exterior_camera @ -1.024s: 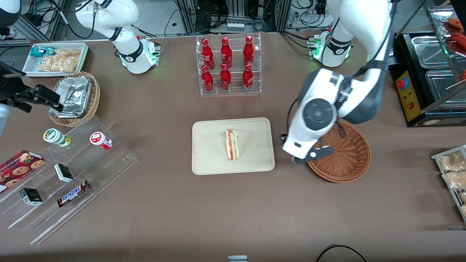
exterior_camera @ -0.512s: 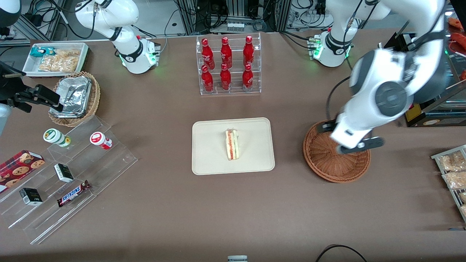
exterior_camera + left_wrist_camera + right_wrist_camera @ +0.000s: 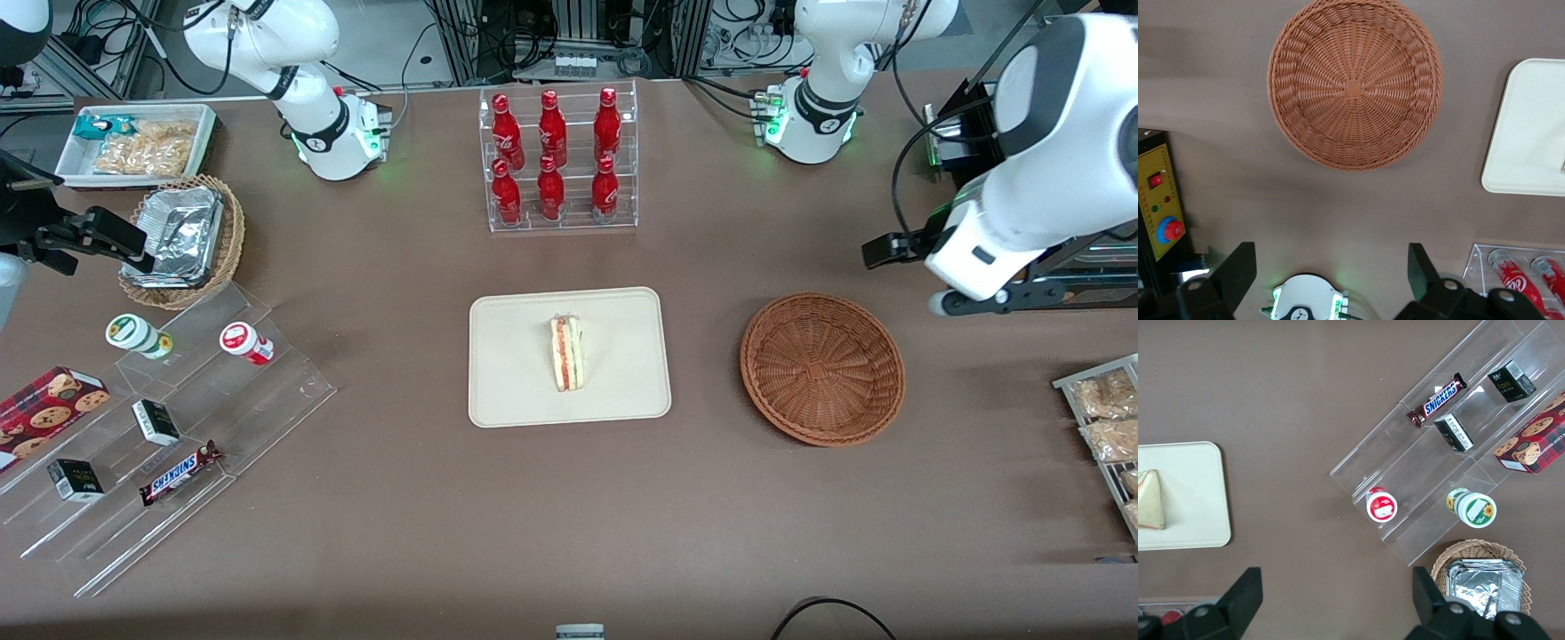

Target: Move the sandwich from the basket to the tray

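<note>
The sandwich [image 3: 566, 353] lies on its side near the middle of the tray [image 3: 516, 391], and the basket [image 3: 822, 367] sits empty on the surface toward the working arm's end, so the placement looks done. The gripper [image 3: 1331, 270] hangs high above the surface with its jaws spread wide and holding nothing, nearer to the front camera than the basket. The remaining risk seems small: a careless sweep of the raised arm could knock the bottle rack [image 3: 557, 160] or the equipment beside it.
</note>
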Controlling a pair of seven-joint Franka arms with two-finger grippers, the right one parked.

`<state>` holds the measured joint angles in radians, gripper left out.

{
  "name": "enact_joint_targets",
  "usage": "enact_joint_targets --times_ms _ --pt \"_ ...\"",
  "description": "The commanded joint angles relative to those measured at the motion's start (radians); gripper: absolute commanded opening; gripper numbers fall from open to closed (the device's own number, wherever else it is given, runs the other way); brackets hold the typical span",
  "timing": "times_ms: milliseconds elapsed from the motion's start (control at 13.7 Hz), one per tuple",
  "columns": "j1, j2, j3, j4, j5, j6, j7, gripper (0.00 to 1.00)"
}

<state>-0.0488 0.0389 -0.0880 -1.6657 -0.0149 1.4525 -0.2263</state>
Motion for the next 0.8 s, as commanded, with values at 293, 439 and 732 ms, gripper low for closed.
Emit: enact_joint_targets --times_ms 293,439,732 --pt "0.053 -0.077 0.011 0.018 0.013 -0.012 0.137 1.00" --pt "0.066 -0.079 0.028 0.041 0.010 -0.012 0.171 1.00" --pt "0.067 -0.077 0.031 0.069 0.012 -0.009 0.179 1.00"
